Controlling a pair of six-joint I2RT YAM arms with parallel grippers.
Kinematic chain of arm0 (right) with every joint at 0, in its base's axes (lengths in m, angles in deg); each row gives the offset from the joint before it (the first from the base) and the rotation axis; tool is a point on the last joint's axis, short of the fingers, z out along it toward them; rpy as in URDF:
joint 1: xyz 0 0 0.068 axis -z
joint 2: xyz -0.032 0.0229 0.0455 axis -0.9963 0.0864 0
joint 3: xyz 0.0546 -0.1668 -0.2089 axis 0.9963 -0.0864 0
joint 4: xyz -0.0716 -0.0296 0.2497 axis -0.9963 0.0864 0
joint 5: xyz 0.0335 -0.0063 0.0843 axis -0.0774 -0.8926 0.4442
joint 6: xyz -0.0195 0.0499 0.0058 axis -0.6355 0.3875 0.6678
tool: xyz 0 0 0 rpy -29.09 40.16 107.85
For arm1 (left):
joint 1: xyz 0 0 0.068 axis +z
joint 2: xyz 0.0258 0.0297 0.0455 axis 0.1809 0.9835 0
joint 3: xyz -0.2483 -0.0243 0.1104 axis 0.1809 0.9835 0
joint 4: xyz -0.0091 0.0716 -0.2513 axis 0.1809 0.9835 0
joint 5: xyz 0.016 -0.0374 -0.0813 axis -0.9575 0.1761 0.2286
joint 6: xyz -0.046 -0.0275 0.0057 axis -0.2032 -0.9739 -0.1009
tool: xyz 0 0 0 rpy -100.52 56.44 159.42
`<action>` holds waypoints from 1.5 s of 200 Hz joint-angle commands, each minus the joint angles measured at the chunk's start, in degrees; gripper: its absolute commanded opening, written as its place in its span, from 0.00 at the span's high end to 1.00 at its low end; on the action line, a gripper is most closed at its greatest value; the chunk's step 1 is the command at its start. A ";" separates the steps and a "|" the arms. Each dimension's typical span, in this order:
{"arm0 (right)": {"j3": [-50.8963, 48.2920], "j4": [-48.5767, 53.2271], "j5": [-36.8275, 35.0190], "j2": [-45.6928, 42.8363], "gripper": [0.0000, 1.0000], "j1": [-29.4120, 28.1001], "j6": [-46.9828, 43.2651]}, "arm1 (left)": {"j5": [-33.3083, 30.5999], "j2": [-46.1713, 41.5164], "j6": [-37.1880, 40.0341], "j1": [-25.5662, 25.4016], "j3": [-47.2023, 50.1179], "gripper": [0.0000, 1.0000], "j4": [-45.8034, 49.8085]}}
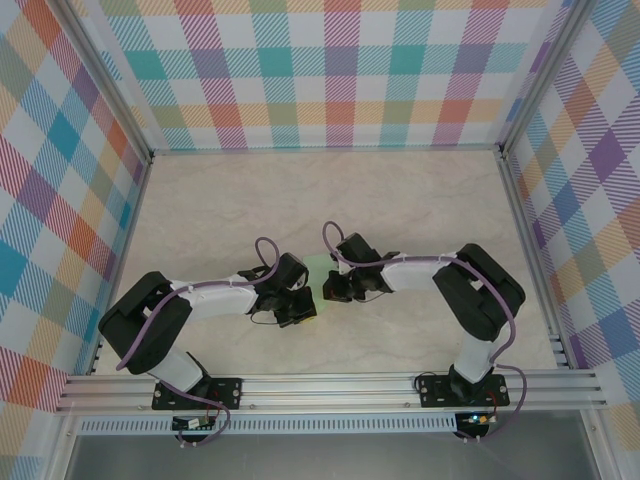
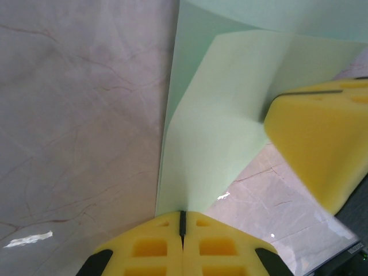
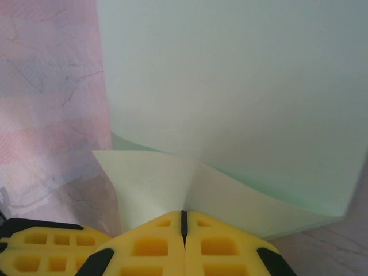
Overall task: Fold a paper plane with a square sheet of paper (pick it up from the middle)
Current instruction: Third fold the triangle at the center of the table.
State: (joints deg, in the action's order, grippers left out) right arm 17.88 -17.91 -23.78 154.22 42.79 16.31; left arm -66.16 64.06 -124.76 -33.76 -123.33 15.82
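Pale marbled tabletop (image 1: 400,200) underneath, and the thin mint-green square sheet of paper (image 2: 218,115) sits creased between both arms, near the front middle. The left gripper (image 2: 182,214) is clamped tight on one edge, the right gripper (image 3: 183,213) on another.

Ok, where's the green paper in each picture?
Top view: the paper is in the middle, between the left hand and the right hand.
Left wrist view: it runs from the left hand at the bottom edge up to the top right.
Right wrist view: it covers the top and right, one edge pinched in the right hand.
Shared landmark: the marbled table under it.
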 commanded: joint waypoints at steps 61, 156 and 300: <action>0.15 3.56 -8.28 -3.66 0.95 8.77 -4.14 | -3.83 1.25 0.80 -0.54 2.33 0.96 8.81; -1.89 -2.69 0.58 -4.56 0.94 0.69 5.17 | -3.74 1.76 1.19 -0.51 1.70 0.96 8.17; 1.68 5.35 -2.56 1.73 0.95 0.60 5.63 | -4.25 -4.45 1.18 -0.45 1.38 0.84 -7.18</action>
State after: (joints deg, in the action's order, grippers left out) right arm 18.54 -15.50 -24.68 153.96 43.35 21.23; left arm -69.90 59.58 -123.01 -33.76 -123.57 14.92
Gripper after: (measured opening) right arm 0.058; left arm 0.163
